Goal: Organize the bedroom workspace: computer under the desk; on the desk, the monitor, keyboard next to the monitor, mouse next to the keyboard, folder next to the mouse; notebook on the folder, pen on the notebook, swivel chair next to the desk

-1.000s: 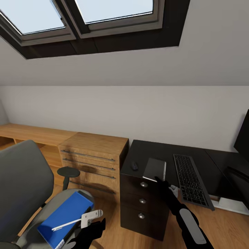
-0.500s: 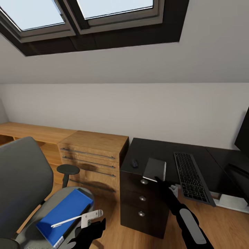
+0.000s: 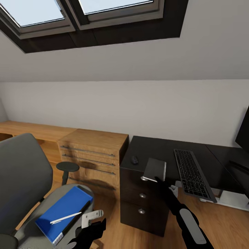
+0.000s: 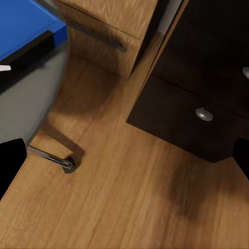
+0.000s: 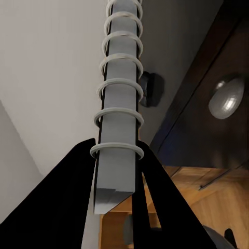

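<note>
The grey swivel chair [image 3: 20, 173] stands at the left with the blue folder [image 3: 64, 207] on its seat. The white pen [image 3: 65, 218] lies across the folder. My left gripper [image 3: 89, 232] hangs open just right of the seat, over the floor, with the folder's corner [image 4: 23, 26] at the edge of its wrist view. My right gripper [image 3: 159, 180] is shut on the grey spiral notebook [image 3: 155, 168], holding it tilted over the black desk's [image 3: 155, 147] front edge. The notebook's [image 5: 118, 104] coil runs up from between the fingers. On the desk lie the mouse [image 3: 134, 159] and keyboard [image 3: 192, 174]; the monitor [image 3: 243, 133] is cut off at right.
A light-wood chest [image 3: 93, 152] with bar handles stands against the wall between chair and desk. The desk's three-drawer pedestal [image 3: 141, 204] faces me, its knob [image 4: 204, 114] near my right gripper. A chair leg with caster [image 4: 66, 165] crosses the wood floor.
The head camera has tilted down a little, so everything sits slightly higher or shifted in view. Both arms, the notebook, pen and folder keep their places.
</note>
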`<state>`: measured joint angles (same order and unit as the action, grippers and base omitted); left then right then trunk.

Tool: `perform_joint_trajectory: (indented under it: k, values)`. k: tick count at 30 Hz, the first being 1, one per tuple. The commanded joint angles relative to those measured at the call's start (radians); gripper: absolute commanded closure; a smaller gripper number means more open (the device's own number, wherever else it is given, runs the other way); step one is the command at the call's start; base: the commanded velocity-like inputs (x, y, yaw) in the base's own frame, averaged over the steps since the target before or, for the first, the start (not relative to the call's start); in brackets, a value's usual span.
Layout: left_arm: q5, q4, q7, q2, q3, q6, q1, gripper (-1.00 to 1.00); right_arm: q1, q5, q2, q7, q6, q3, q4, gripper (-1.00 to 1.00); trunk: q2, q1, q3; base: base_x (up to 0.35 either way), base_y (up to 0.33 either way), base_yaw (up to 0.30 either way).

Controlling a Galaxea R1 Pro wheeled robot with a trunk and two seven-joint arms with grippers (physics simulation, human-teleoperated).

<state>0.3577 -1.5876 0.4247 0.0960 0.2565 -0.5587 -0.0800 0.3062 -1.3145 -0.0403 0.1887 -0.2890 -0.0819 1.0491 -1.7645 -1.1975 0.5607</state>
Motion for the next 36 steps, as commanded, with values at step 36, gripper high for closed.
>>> perform_joint_trajectory:
  k: [36]
  values:
    - [0.011, 0.0, 0.009, -0.004, 0.001, -0.004, 0.0, -1.0, 0.001, -0.008, 0.0, 0.001, -0.009, -0.005, 0.0, 1.0, -0.001, 0.0, 0.001, 0.063, 0.0, 0.0]
